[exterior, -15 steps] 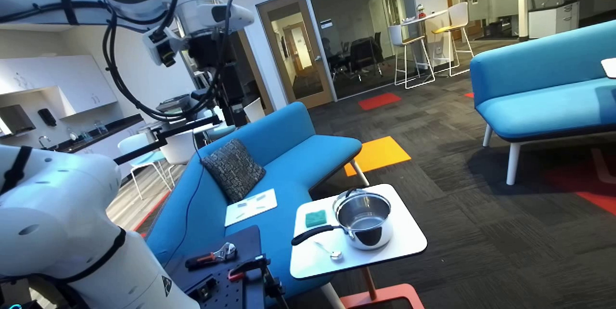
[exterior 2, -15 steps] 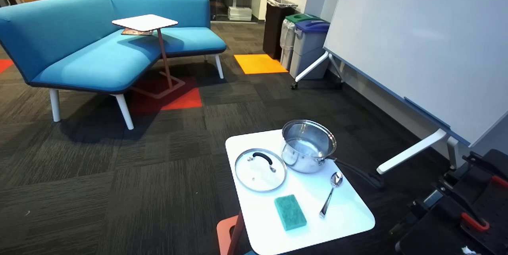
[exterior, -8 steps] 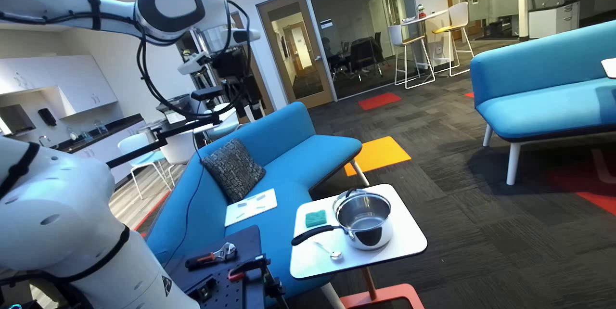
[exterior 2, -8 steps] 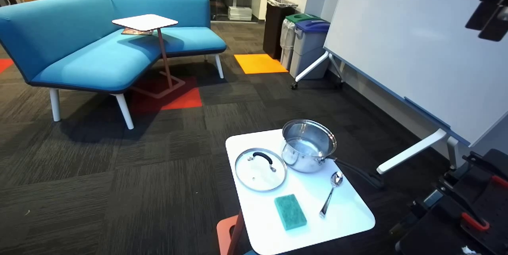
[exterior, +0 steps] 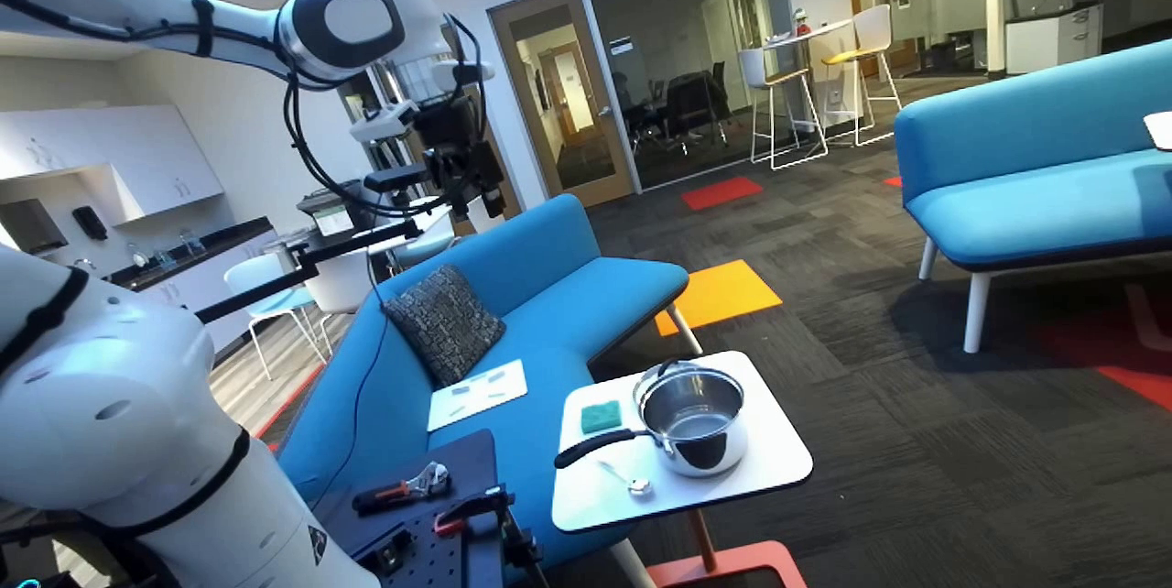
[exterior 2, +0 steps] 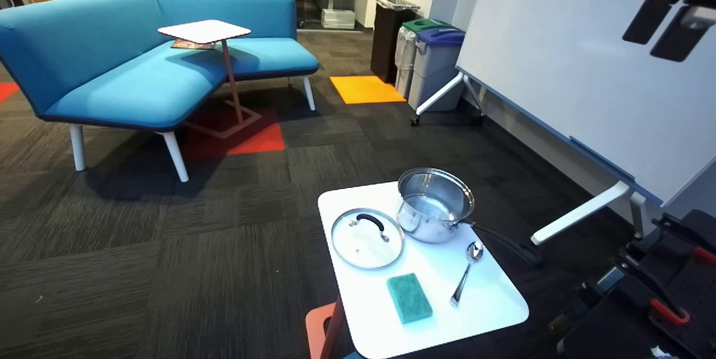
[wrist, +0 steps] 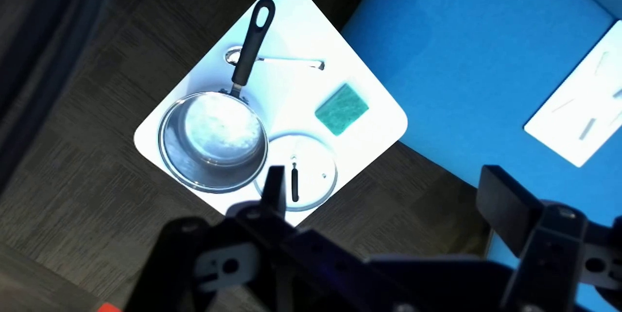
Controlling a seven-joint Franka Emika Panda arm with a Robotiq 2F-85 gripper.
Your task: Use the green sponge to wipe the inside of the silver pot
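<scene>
Released claw (wrist: 388, 200) hanging, green sponge (wrist: 342, 109) lying flat

In the wrist view, the claw is hanging released, its fingers (wrist: 276, 190) standing wide apart. With the centre of the white desk (wrist: 296, 103) serving as the middle of the clock, the green sponge is lying at 3 o'clock. The silver pot (wrist: 214, 142) is standing upright at 8 o'clock, its black handle (wrist: 250, 44) pointing towards 1 o'clock and crossing in front of the spoon (wrist: 291, 62), which is lying between 12 and 1 o'clock. The lid (wrist: 311, 181) is resting with its grip upwards between 5 and 6 o'clock, just beside the pot; whether the two are touching, I cannot tell. Farther out at 3 o'clock, a white sheet (wrist: 578, 103) is lying on the blue sofa (wrist: 471, 59). In an exterior view, the arm (exterior: 352, 20) is holding the claw higher than the desk, at 11 o'clock from it.
</scene>
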